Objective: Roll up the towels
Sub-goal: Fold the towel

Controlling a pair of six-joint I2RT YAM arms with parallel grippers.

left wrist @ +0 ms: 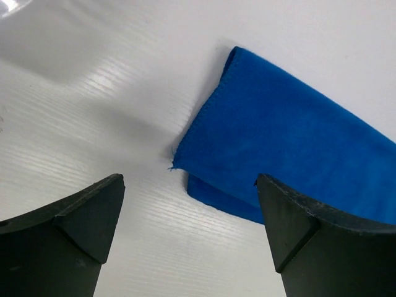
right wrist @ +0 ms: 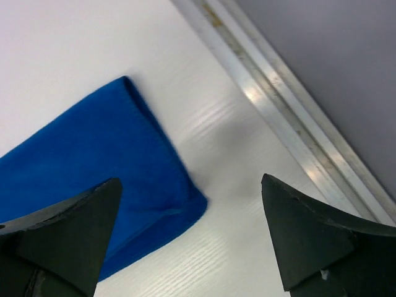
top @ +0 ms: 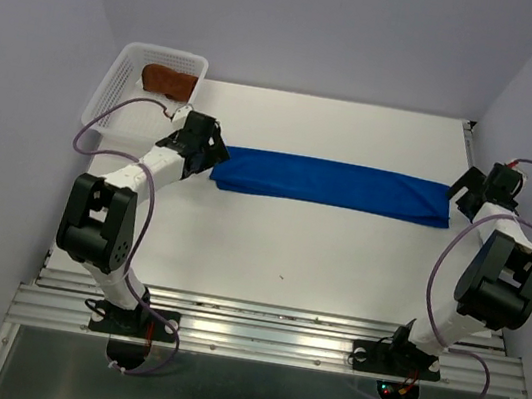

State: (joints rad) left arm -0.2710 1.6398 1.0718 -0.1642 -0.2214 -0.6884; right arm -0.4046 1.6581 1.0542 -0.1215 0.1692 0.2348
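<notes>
My left gripper (left wrist: 189, 180) is spread wide and holds nothing. Its 2 fingers (left wrist: 80, 216) straddle the 9 o'clock end of the blue towel (top: 334, 185), and I cannot tell whether they touch the cloth. My right gripper (right wrist: 190, 182) is just as wide and empty, sitting at the towel's 3 o'clock end. The towel lies flat on the table (top: 288, 254), folded into 1 long strip running from 9 to 3 o'clock. At the table's 11 o'clock corner, the rust-brown towel (top: 168, 80) sits inside the white mesh basket (top: 111, 94).
</notes>
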